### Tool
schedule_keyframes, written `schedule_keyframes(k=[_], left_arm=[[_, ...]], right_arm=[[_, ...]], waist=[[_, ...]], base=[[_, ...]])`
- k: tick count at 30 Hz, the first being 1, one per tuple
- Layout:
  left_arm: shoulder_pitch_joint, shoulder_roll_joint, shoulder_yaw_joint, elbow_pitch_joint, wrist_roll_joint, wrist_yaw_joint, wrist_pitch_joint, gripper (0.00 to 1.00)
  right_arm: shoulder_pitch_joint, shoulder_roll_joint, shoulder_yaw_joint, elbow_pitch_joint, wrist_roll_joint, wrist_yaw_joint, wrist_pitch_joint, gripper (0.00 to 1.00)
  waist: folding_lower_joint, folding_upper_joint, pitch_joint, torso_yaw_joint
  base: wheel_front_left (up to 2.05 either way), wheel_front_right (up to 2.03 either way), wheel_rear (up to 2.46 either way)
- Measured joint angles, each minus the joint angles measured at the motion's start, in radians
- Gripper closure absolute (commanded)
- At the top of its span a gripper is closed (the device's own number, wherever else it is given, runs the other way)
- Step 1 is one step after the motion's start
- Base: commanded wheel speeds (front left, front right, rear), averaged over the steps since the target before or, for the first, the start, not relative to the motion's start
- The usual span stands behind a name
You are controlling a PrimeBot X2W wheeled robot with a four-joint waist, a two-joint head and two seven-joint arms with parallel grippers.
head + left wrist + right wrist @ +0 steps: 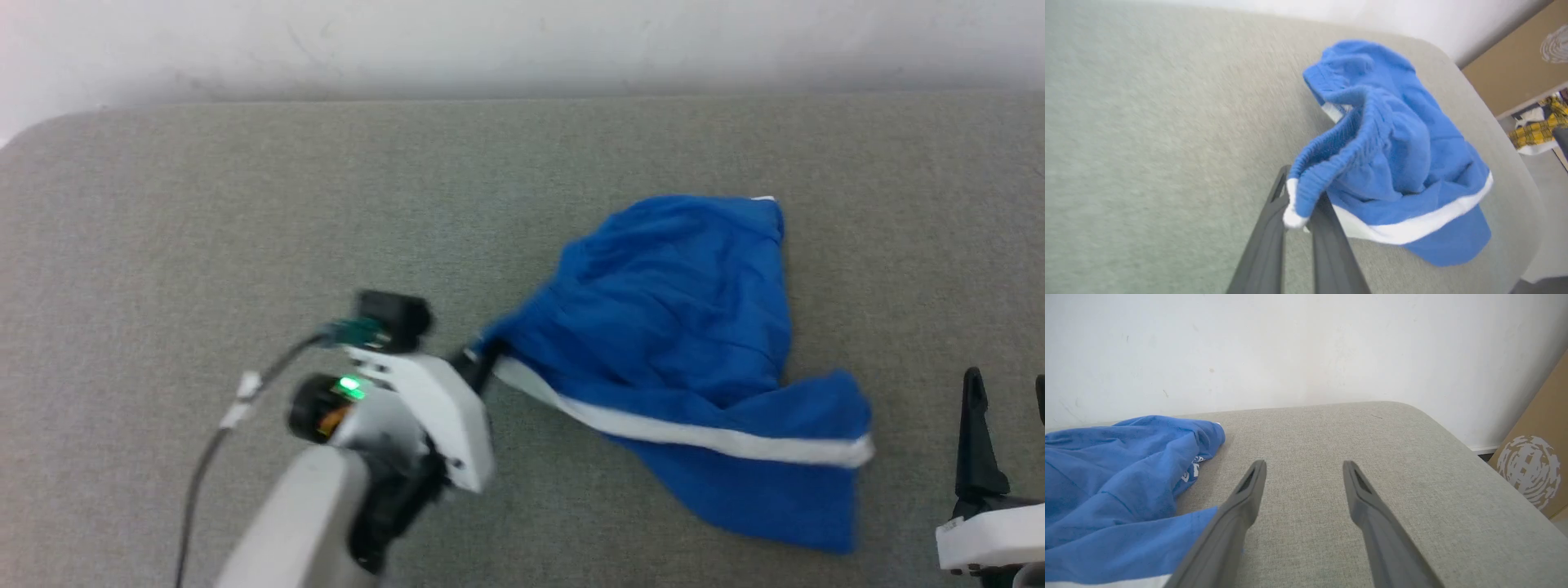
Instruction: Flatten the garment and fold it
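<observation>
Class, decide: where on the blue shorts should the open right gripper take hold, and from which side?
Probably the free end of the white stripe, coming from the robot's right: it runs straight to the corner the left gripper pinches, so pulling should flatten the shorts.

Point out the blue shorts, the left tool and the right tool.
blue shorts (678, 327), head view, middle of the blue cloth.
left tool (1300, 196), left wrist view, between its fingertips, where they pinch the shorts.
right tool (1304, 464), right wrist view, gap between its open fingertips.

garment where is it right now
The garment lies crumpled right of centre on the grey padded surface in the head view, its waistband corner pinched by the left gripper.
</observation>
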Motion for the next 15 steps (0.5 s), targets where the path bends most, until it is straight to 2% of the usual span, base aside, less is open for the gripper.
schedule_keyframes(k=[5,11,12,13,14,15], left_arm=[[0.09,0.065,0.107,-0.132,-0.003,0.061,-0.07,1.0],[0.325,0.052,0.155,-0.107,-0.076,0.117,-0.084,1.0],[0.348,0.051,0.155,-0.091,-0.076,0.125,-0.089,0.78],[0.365,0.049,0.159,-0.079,-0.076,0.132,-0.098,0.51],[0.373,0.041,0.168,-0.076,-0.079,0.137,-0.118,0.0],[0.376,0.029,0.176,-0.076,-0.084,0.14,-0.138,0.0]], right_arm=[[0.001,0.0,-0.002,-0.006,-0.008,0.0,0.005,0.0],[0.001,0.0,0.006,-0.017,-0.016,0.0,0.027,0.0],[0.001,0.0,0.007,-0.018,-0.017,0.0,0.03,0.0],[0.001,0.0,0.007,-0.02,-0.018,0.0,0.036,0.0],[0.001,0.0,0.008,-0.022,-0.021,0.0,0.037,0.0],[0.001,0.0,0.009,-0.025,-0.024,0.0,0.043,0.0]], waist=[[0.0,0.0,-0.005,0.028],[-0.0001,0.0,-0.003,0.058],[-0.0001,0.0,-0.002,0.061],[-0.0001,0.0,-0.002,0.064],[-0.0001,0.0,-0.002,0.066],[-0.0001,0.0,-0.003,0.068]], base=[[0.0,0.0,0.0],[0.0,0.0,0.0],[0.0,0.0,0.0],[0.0,0.0,0.0],[0.0,0.0,0.0],[0.0,0.0,0.0]])
